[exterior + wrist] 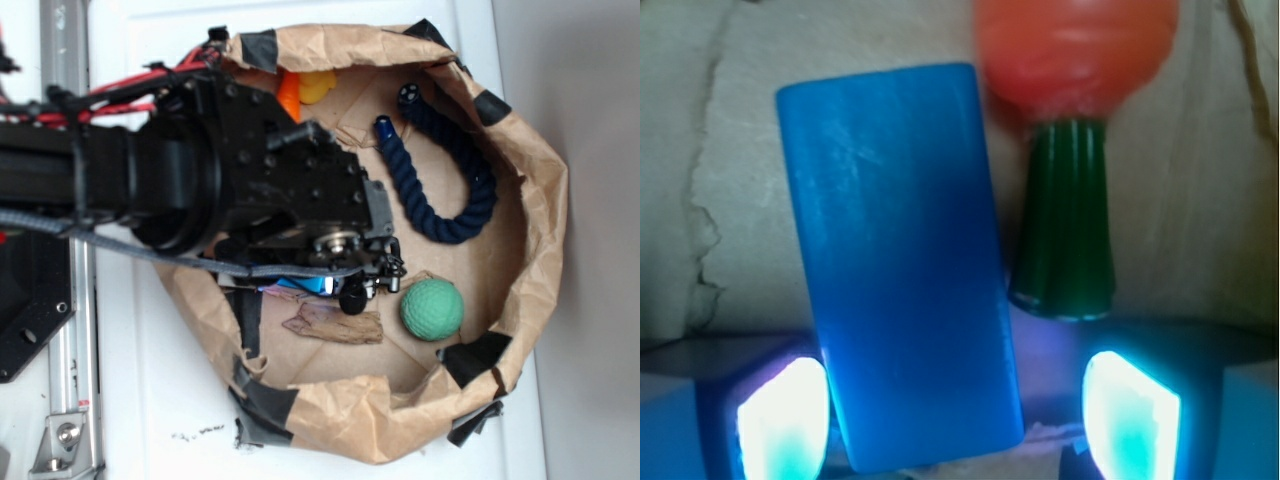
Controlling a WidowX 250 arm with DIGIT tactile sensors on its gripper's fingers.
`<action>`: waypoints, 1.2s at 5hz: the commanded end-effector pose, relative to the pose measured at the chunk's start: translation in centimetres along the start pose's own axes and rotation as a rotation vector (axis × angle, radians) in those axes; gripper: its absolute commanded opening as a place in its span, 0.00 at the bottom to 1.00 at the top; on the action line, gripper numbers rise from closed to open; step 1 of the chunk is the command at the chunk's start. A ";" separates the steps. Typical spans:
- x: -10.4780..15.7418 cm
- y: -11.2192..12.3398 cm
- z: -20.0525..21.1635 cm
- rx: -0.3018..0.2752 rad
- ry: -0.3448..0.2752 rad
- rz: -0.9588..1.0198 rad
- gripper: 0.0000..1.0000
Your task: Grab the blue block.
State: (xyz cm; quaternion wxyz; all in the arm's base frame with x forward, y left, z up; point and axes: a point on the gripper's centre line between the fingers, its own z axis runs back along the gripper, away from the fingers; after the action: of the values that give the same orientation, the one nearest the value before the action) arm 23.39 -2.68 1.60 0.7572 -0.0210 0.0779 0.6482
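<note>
While the jaws (958, 420) stand apart, the block (898, 260) lies between them. A carrot (1070, 120) sits just beside it

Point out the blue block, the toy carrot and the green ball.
blue block (905, 260), wrist view, middle of its top face
toy carrot (1065, 230), wrist view, green stem
green ball (432, 309), exterior view, centre

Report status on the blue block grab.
Pincer open, low over the bag floor. Blue block between the fingers, not gripped. Carrot right beside it, crowding one side.
</note>
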 end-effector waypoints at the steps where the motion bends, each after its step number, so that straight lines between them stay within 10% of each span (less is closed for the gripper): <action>1: 2.3 -0.6 -0.3 -0.032 -0.145 -0.124 1.00; 2: 2.9 -0.9 0.0 -0.100 -0.271 -0.175 0.00; 4: 3.3 0.2 0.2 -0.130 -0.280 -0.146 0.00; 6: 6.1 -2.0 10.4 -0.053 -0.351 -0.650 0.00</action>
State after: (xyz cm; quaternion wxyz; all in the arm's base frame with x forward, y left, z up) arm 26.63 2.78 8.99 0.9301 0.0550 -0.0495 0.3598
